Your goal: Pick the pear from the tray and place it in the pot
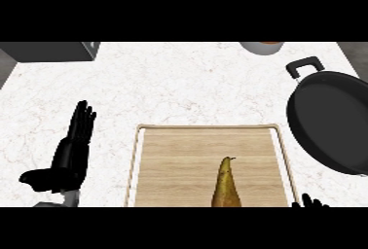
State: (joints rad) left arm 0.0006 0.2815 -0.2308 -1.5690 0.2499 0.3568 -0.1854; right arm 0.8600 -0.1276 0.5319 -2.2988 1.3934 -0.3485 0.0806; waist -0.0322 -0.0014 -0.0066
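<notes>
Pale wood marks the tray (pixel 208 160), set low and centre on the white marbled counter (pixel 179 82).

Head view. The pear (pixel 226 187) lies on the tray's near half, a little right of the middle. It touches the board and no hand. Its long axis runs near to far: the thin stem end points away from you, and the broad end is cut off by the view's lower edge.

Your left hand (pixel 72 151) rests on the counter outside the tray's left rim, its fingers straight and pointing away from you, holding nothing. The tray's left half lies between it and the pear.

Your right hand (pixel 310 202) shows only as a dark tip at the lower edge, just outside the tray's right rim. Whether it is open or closed cannot be told.

The black pot (pixel 330 121) sits on the right, beyond the tray's right rim, with its handle at the far end.

Judged from this layout, the right hand is nearer to both the pear and the pot. The pear lies to that hand's left, so a grasp across the fruit's narrow width would likely suit, followed by a carry to the right and away from you.
</notes>
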